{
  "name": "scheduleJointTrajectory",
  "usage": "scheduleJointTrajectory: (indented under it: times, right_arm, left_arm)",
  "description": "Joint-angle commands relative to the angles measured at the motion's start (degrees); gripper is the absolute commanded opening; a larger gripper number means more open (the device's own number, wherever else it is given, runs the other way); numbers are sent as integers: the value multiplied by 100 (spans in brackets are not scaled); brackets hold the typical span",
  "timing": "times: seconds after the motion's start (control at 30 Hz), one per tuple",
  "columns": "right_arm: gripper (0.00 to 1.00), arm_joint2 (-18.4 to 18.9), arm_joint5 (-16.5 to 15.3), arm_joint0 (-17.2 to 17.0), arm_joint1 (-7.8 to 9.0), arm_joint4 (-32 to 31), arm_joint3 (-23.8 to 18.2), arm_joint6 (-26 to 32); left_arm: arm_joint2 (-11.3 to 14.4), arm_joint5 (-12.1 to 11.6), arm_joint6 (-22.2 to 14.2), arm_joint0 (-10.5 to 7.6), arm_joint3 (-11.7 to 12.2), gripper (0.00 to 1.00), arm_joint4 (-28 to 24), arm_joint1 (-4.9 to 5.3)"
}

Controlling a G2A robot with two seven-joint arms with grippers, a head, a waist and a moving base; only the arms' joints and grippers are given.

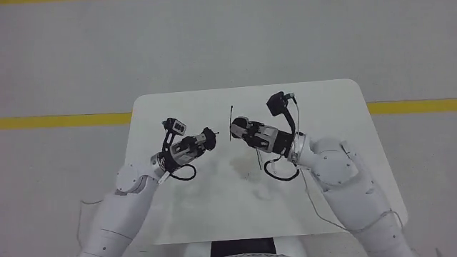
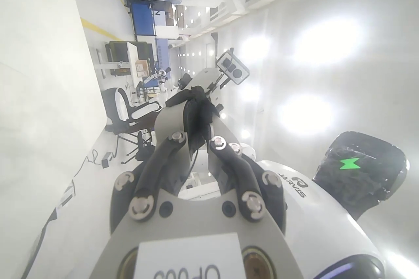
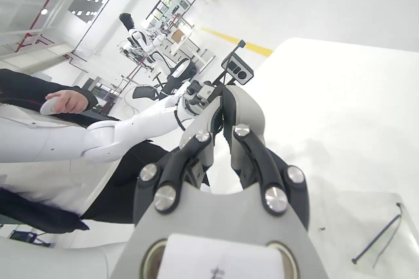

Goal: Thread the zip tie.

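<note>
Zip tie [image 1: 231, 123] hair-thin from top, grip point hidden inside right hand [image 3: 224, 98]. Dark lump [image 2: 195, 94] at left hand [image 2: 197, 112] tip: I can't identify it. Strip [image 3: 376, 239] on tabletop [image 3: 327, 97], ends too small to tell.

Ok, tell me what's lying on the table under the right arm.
A thin dark zip tie lies flat on the white table. Anything directly below the wrist is hidden by the right gripper itself.

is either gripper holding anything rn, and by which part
The right gripper pinches the zip tie near its middle, with both ends free. The left gripper is shut; whether it holds anything cannot be told.
</note>
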Motion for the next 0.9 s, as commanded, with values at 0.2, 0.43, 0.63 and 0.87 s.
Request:
scheduleJointTrajectory:
  times: [0.2, 0.43, 0.63, 0.87]
  right_arm:
    - [0, -245, 213, -133, -85, -770, -1, -1714]
    - [0, -737, 194, -220, -162, -1714, 224, -2744]
    - [0, -867, 118, -180, -191, -2518, 428, -3499]
    - [0, -853, 82, -188, -196, -2544, 412, -3674]
  left_arm:
    - [-40, 0, 516, 172, -206, 0, -276, -142]
    - [-132, 0, 554, 357, -220, 0, 218, -417]
    - [-346, 0, 585, 449, -292, 0, 501, -690]
    - [-400, 0, 555, 477, -302, 0, 557, -760]
